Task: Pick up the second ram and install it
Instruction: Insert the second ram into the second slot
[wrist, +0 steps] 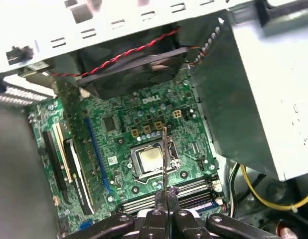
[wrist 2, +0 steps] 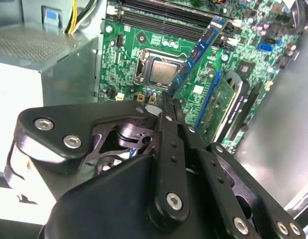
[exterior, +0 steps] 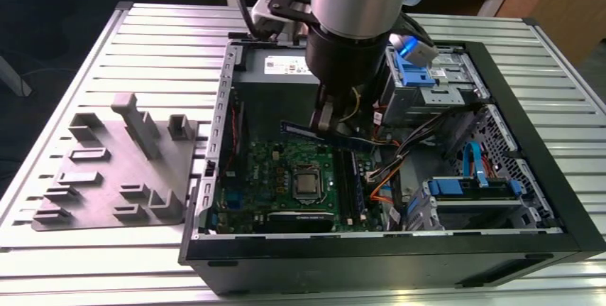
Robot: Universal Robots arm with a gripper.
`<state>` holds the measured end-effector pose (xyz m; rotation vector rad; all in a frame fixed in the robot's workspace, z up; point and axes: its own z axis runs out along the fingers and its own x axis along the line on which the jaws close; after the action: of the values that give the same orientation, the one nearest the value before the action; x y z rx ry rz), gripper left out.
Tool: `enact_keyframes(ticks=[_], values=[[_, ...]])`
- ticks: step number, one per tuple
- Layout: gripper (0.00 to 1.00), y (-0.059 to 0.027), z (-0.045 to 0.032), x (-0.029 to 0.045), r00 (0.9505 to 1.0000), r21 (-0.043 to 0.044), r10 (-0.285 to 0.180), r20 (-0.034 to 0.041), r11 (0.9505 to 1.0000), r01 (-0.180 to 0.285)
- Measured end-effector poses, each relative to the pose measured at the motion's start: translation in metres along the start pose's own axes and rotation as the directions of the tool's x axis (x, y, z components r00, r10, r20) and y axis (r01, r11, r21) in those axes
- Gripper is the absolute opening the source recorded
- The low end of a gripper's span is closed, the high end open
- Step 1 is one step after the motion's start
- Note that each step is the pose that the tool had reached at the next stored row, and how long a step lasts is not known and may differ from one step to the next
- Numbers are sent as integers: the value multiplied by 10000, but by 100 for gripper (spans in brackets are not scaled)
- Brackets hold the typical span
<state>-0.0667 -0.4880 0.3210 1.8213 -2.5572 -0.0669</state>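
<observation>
Black linkage gripper (wrist 2: 169, 96) sits closest to the lens in both wrist views, jaws clenched flat on the second ram (wrist 2: 200, 50), a thin dark blue-green memory stick. First wrist view has the stick (wrist: 164, 154) edge-on, rising from the fingertips (wrist: 159, 195) over the silver CPU socket (wrist: 151, 159).

In the exterior view the ram (exterior: 298, 130) hangs slightly tilted at frame centre, clear above the big green square circuit board (exterior: 270, 178). It's between the grey power-supply box (exterior: 270, 80) and the long black memory slots (exterior: 348, 189).

Room is tight: the loose orange and yellow cables (exterior: 379, 178) and the blue-latched drive cage (exterior: 421, 68) crowd its end on the exterior view's right. The black tower case (exterior: 379, 267) walls it in. The grey plastic tray with upright blocks (exterior: 104, 178) lies well apart, left of frame, on the slatted metal table (exterior: 152, 33).
</observation>
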Motion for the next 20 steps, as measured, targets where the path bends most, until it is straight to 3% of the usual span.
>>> enact_keyframes(ticks=[5, 9, 15, 20], values=[[8, 0, 4, 0, 9974, 16, 722, 26, 9974, -722], [8, 0, 7, 0, 9905, 29, 1376, 51, 9905, -1376], [8, 0, 9, 0, 9742, 44, 2254, 87, 9742, -2255], [8, -1, 10, 0, 9543, 55, 2985, 117, 9544, -2986]])
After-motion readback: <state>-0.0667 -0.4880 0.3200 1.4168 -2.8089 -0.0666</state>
